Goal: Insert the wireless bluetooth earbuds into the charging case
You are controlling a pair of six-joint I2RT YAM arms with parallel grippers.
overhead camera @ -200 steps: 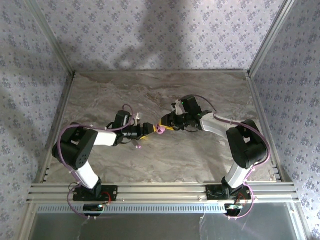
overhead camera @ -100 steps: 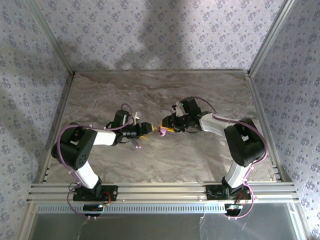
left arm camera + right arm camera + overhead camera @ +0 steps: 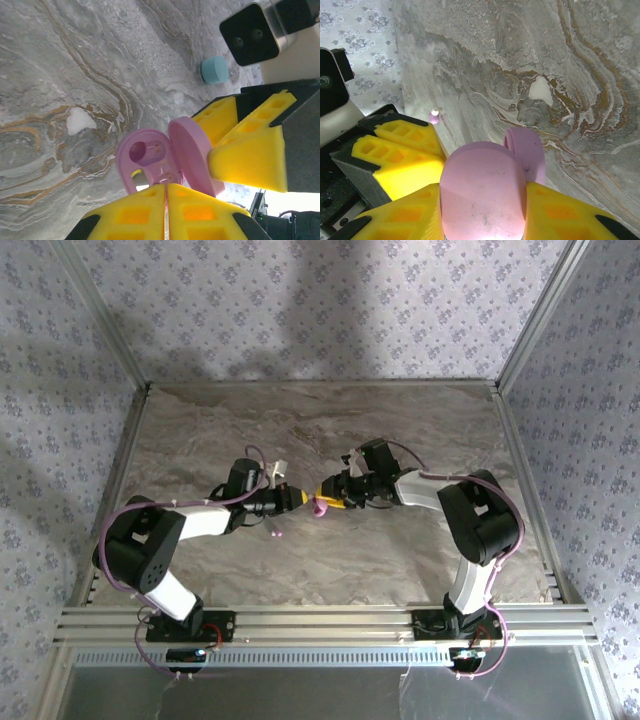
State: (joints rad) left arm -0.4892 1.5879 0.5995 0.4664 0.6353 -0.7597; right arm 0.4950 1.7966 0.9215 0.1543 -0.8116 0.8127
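1. Marbled grey surface (image 3: pixel 400 550), patterned walls around.
2. Right claw (image 3: pixel 482 210): clamped on open pink case (image 3: pixel 145 157).
3. Left claw (image 3: pixel 166 192): pinched together, touching case's base.
4. Pink earbud (image 3: pixel 434 118): loose on surface, apart from case.

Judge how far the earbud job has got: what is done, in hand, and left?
Done: the pink case is open, gripped by its lid in the right gripper. In hand: the left gripper, shut, has its tips at the case's open base, whose visible socket looks empty. Left: a pink earbud lies loose on the table, so seating the buds is yet to do.
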